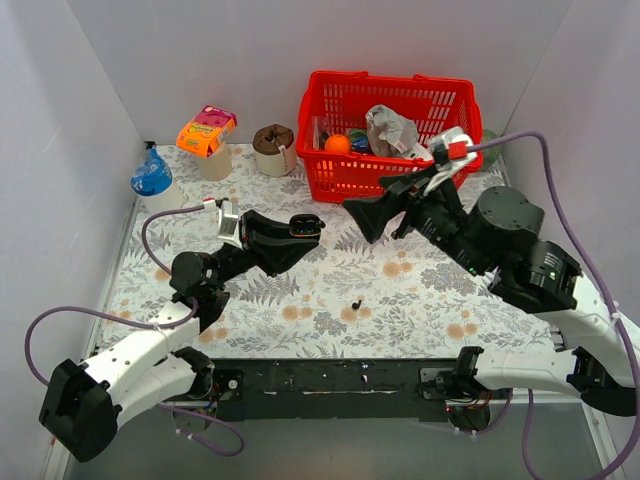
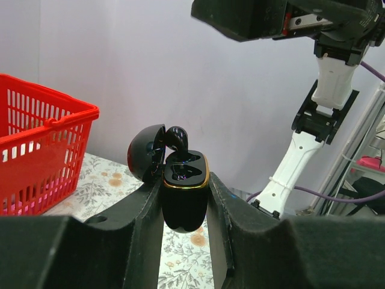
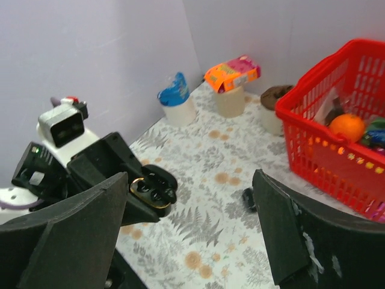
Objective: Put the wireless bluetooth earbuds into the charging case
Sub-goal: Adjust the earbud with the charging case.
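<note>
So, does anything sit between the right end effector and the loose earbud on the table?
Nothing visible does: the earbud lies alone on the mat, with an unobstructed path from the open right end effector.

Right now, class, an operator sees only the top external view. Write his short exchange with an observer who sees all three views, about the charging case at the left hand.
Operator: Is the charging case open or closed?
Observer: Open. In the left wrist view its lid is hinged back, and the left hand is clamped on the case body.
Operator: Is any earbud in it?
Observer: One earbud stands up out of the case on the lid side, not sunk level with the rim.
</note>
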